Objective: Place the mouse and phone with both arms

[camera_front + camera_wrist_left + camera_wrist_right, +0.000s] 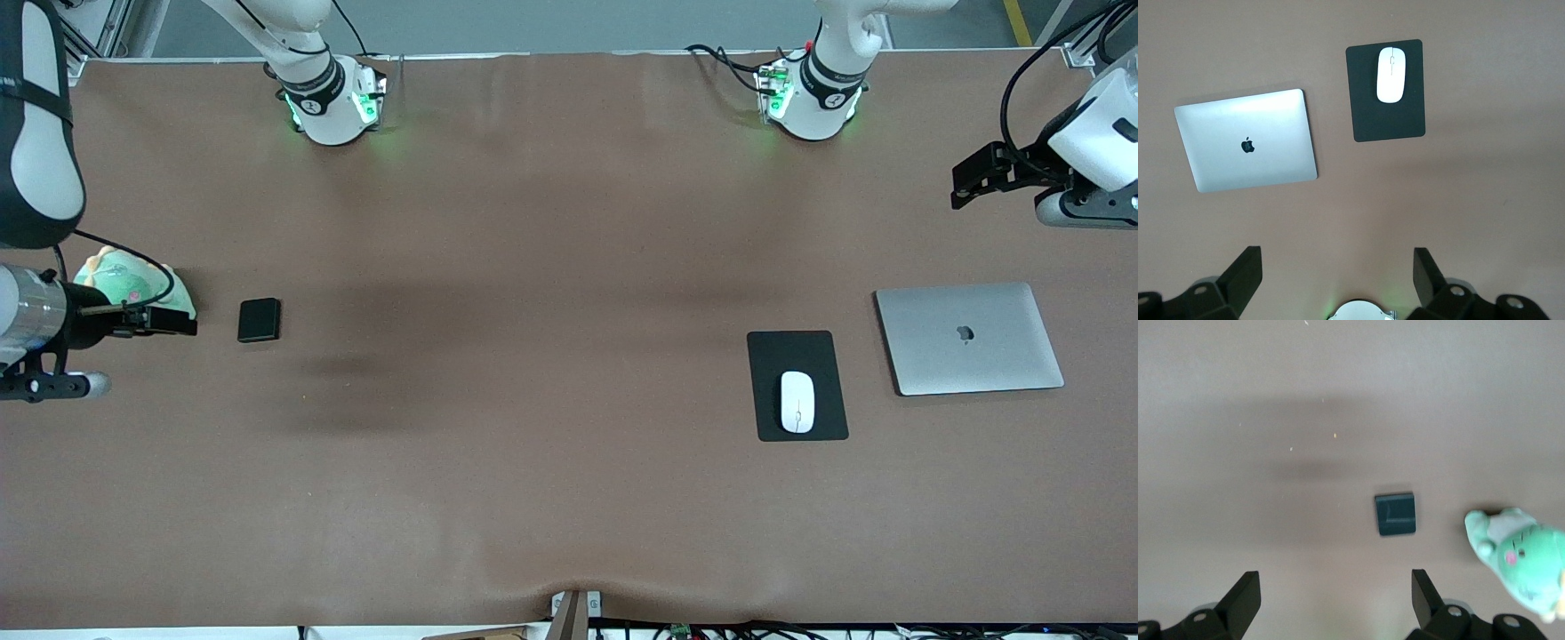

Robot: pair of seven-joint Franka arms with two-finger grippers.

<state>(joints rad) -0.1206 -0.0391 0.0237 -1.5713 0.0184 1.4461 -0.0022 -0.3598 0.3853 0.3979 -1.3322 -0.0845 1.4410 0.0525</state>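
Note:
The white mouse (797,402) lies on a flat black pad (794,354) toward the left arm's end of the table; both also show in the left wrist view, the mouse (1391,65) on the pad (1388,113). The small black phone (259,320) lies on the table toward the right arm's end and shows in the right wrist view (1395,514). My left gripper (978,173) (1337,277) is open and empty, high over the table's end beside the laptop. My right gripper (169,320) (1335,597) is open and empty, high up beside the phone.
A closed silver laptop (969,338) (1248,140) lies beside the black pad, toward the left arm's end. A green plush toy (133,280) (1521,560) sits beside the phone at the right arm's end, partly under the right hand. The brown table (533,400) spans the view.

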